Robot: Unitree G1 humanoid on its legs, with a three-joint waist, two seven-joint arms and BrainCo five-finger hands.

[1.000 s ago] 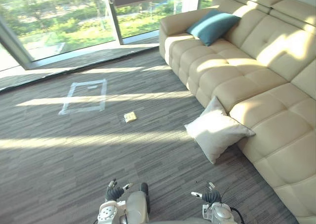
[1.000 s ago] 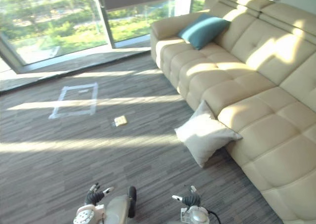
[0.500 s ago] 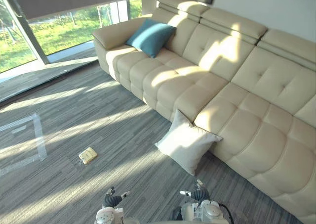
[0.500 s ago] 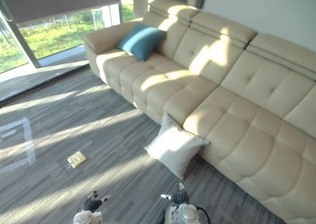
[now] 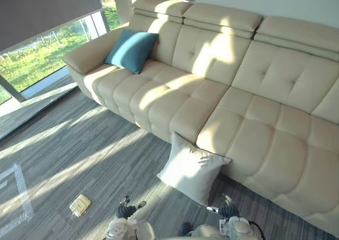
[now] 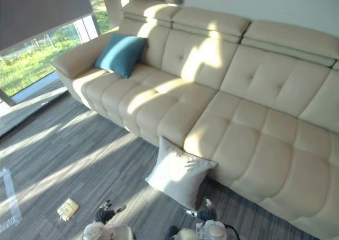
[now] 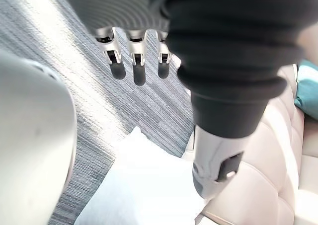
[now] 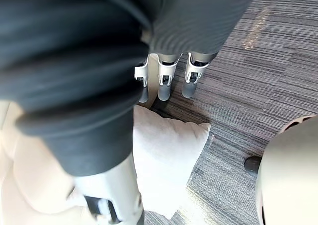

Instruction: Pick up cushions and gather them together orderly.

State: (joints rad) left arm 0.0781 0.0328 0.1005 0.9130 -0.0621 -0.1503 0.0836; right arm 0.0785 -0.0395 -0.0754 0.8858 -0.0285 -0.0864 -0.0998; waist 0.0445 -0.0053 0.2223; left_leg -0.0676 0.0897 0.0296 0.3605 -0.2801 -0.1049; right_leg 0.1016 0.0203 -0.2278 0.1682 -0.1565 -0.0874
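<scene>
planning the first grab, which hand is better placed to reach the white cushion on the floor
Right, probably. The right hand hangs open beside the near corner of the white cushion leaning on the sofa; the left hand, also open, is farther off to its side.

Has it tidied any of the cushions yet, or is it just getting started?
Just starting, it seems. Nothing looks gathered: the teal cushion sits at the window end of the sofa, and the white cushion stands on the floor, leaning on the sofa's front. Nothing is in hand: the left hand and right hand hang open and empty. Both cushions are left to bring together.
</scene>
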